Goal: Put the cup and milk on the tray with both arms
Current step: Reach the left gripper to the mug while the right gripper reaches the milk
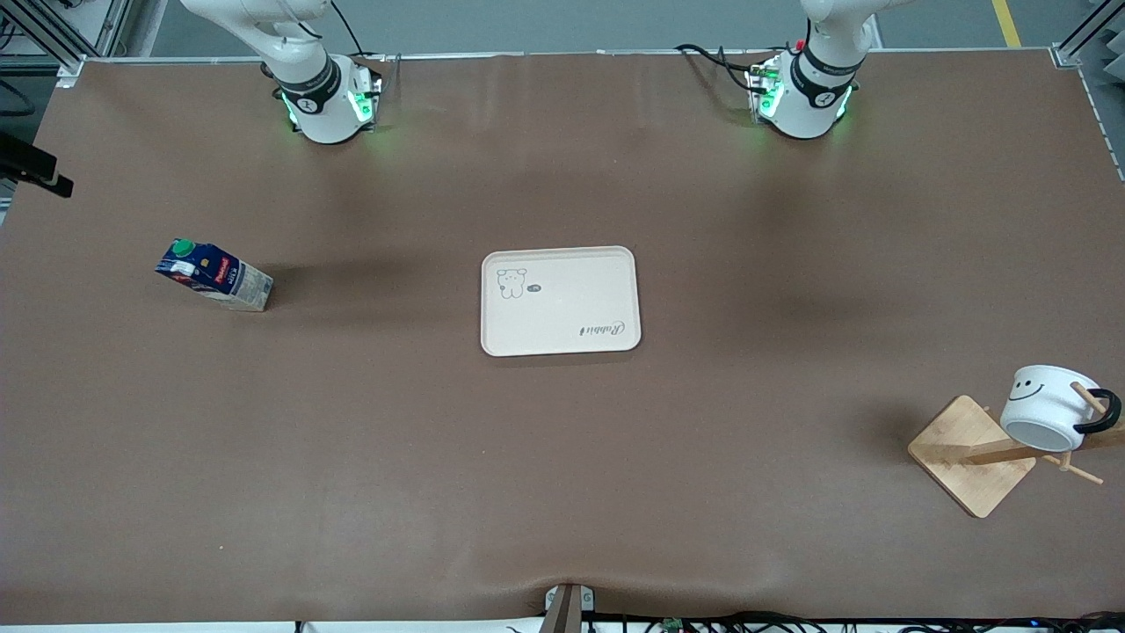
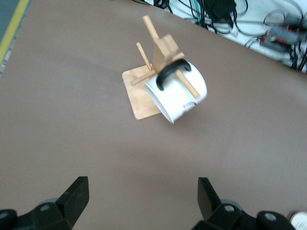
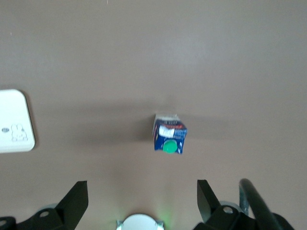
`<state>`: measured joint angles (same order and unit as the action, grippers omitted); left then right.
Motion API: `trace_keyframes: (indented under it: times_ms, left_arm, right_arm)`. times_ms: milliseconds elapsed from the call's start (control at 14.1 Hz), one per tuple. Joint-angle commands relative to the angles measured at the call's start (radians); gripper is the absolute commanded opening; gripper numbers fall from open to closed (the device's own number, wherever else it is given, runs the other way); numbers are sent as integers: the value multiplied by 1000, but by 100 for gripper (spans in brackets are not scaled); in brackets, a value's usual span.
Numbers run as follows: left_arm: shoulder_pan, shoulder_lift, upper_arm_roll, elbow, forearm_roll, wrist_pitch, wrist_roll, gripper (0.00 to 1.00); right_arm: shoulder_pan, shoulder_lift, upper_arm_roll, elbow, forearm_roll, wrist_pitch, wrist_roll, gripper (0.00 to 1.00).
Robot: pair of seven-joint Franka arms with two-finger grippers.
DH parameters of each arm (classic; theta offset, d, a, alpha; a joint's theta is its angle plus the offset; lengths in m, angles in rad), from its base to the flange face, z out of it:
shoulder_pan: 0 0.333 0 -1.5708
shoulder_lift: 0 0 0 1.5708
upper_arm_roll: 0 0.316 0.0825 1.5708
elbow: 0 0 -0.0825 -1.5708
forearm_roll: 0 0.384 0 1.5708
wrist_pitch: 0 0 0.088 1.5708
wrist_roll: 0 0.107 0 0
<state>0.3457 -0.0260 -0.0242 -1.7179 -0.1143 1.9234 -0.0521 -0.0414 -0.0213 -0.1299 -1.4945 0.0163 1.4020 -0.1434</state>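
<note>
The cream tray (image 1: 571, 303) lies flat in the middle of the table, with nothing on it. The milk (image 1: 214, 274), a dark-blue carton with a green cap, stands toward the right arm's end. My right gripper (image 3: 142, 201) hovers high over the table near it, open and holding nothing; from there I see the milk (image 3: 169, 133) and a corner of the tray (image 3: 14, 120). The white cup (image 1: 1050, 406) hangs by its black handle on a wooden rack toward the left arm's end, nearer the front camera than the tray. My left gripper (image 2: 143, 201) is open, high above bare table, short of the cup (image 2: 180, 96).
The wooden rack (image 1: 967, 453) has a square base and thin pegs sticking out. Both arm bases (image 1: 330, 105) (image 1: 804, 97) stand along the edge farthest from the front camera. Cables (image 2: 230, 19) run along the table edge nearest the rack.
</note>
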Motion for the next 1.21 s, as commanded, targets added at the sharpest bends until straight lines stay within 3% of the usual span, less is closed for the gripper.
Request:
trace_keyframes:
  times_ms: [0,355,853,1137]
  left_arm:
    - [19,-44,-10,-155,-82,175,1,100]
    - [13,-39,-36,-311,-94,440,23,100]
    - [4,18,-46,-434,-171,716,239,100]
    - [6,58,-85,-448,-226,813,287,87]
  right_arm:
    - [-37,14,9,23,19,40,8,100]
    - [6,84,16,25,-15,29,7,100]
    - [-35,146,10,23,-28,31,-2,100]
    - [-90,225,10,23,52,41,4,100]
